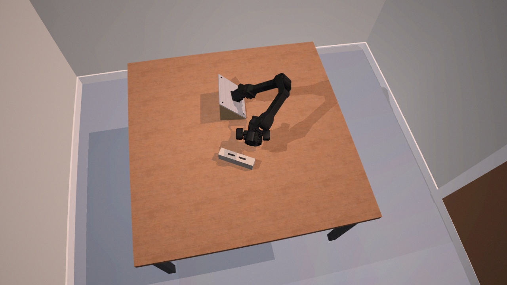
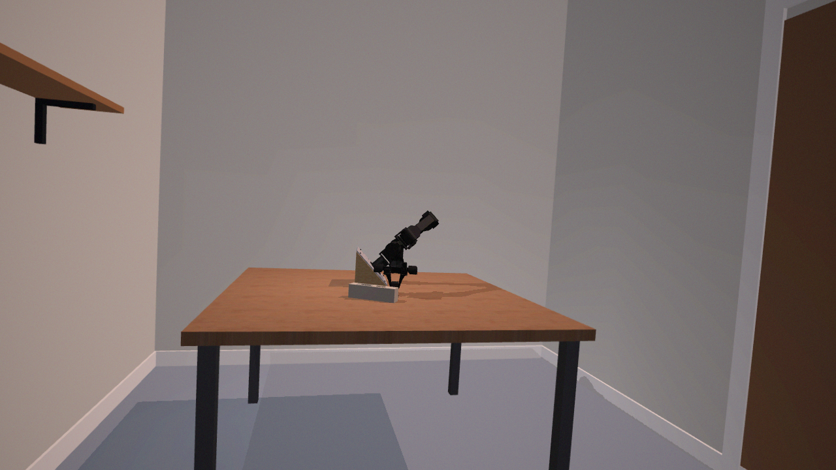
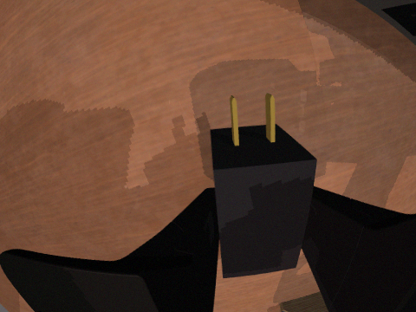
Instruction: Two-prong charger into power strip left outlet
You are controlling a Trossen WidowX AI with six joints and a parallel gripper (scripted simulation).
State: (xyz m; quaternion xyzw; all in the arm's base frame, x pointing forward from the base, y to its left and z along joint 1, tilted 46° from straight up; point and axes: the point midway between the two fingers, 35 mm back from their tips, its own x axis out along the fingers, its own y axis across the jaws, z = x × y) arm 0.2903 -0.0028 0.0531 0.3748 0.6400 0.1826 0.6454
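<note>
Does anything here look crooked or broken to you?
Nothing stands out as odd. The fingers grip the charger, whose two prongs look straight and whole, and the power strip sits flat on the table.

Black charger (image 3: 264,208), two brass prongs, between fingers; pale strip (image 1: 236,157) (image 2: 373,292) flat.

A wooden table (image 1: 195,212) (image 2: 373,318) (image 3: 65,65) is being supported by dark legs (image 1: 166,267) (image 2: 207,408).
In the exterior view, a wooden shelf (image 2: 58,84) is being held by a black bracket (image 2: 40,123) above and left of the table; grey wall (image 1: 212,28) (image 2: 362,145) is being seen behind it, a brown door panel (image 1: 485,219) (image 2: 789,234) is being partly shown to its right, and bluish floor (image 1: 372,141) (image 2: 496,420) is being shaded beneath.
</note>
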